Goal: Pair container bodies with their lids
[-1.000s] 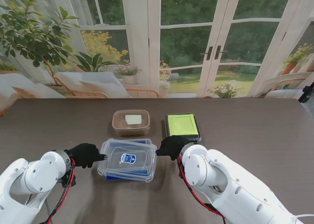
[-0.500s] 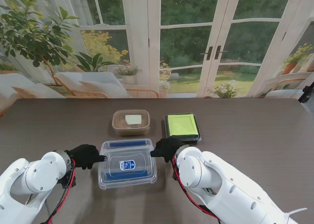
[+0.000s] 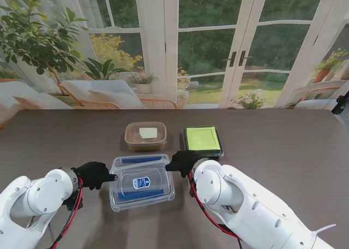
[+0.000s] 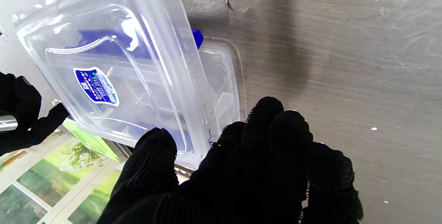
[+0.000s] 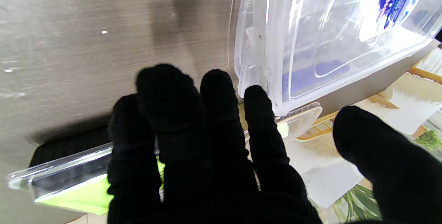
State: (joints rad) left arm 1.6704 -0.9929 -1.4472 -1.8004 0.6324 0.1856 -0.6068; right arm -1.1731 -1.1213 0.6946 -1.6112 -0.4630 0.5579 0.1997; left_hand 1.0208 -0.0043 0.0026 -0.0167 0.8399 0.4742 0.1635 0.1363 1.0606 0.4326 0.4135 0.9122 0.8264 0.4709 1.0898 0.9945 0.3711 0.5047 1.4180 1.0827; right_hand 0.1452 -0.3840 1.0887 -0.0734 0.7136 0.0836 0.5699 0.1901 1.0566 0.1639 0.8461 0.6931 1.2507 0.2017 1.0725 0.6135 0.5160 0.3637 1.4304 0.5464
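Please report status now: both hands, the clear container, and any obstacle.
Left hand and right hand at opposite ends of clear container, grip uncertain. Clear lid rests askew on it. Green-lidded box close beside right hand.

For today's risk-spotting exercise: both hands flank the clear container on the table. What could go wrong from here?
1. The clear lid sits skewed on the clear container, so pressing may jam it rather than seat it.
2. The right hand is close to the green-lidded box and could knock it.

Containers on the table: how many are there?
3: clear container between both hands, brown container farther from me, green-lidded black container to its right. None seems hidden.
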